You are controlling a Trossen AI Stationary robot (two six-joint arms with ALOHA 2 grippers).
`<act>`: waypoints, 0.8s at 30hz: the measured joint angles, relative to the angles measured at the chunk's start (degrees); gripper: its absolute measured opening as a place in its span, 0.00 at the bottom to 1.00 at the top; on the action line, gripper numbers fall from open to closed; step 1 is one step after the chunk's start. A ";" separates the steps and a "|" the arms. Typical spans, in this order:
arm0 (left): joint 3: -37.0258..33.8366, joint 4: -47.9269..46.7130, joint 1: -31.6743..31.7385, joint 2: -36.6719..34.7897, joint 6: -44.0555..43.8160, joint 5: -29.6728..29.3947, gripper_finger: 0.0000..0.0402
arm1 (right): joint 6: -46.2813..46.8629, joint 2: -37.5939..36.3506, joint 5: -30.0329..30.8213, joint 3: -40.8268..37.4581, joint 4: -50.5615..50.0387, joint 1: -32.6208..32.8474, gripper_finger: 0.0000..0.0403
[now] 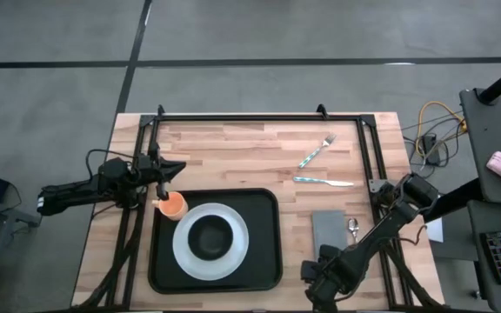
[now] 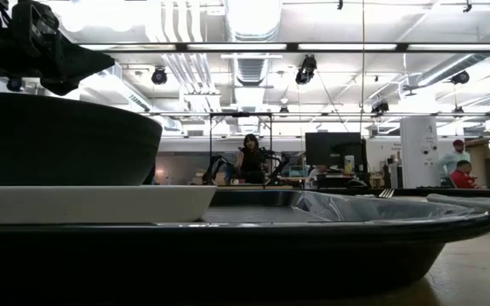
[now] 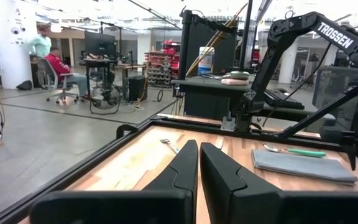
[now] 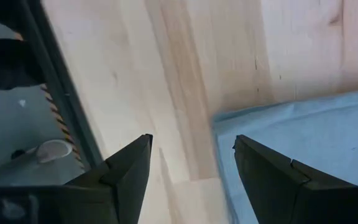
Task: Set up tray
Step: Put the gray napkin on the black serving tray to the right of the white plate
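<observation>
The black tray point(image 1: 263, 261) lies at the table's near middle, and the low view shows its rim point(image 2: 313, 229) close up. On it sits a white plate point(image 1: 233, 252) with a black bowl point(image 1: 210, 236). An orange cup point(image 1: 173, 205) stands in the tray's far left corner. My left gripper point(image 1: 168, 180) hovers just beyond the cup, raised and level; its fingers point(image 3: 199, 146) are shut on nothing. My right gripper point(image 1: 316, 276) is open near the table's near edge and points down, its fingers point(image 4: 191, 143) above bare wood beside a corner of the grey napkin point(image 4: 303, 143).
The grey napkin point(image 1: 329, 228) lies flat to the right of the tray, with a spoon point(image 1: 353, 228) beside it. A knife point(image 1: 323, 181) and a fork point(image 1: 317, 150) lie farther back on the right. A black frame point(image 1: 259, 116) runs around the table. People sit in the room beyond.
</observation>
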 joint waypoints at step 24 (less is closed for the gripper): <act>0.00 -0.96 -0.01 0.02 -0.01 0.00 0.00 | 0.36 7.65 0.45 -1.40 -0.84 1.68 0.47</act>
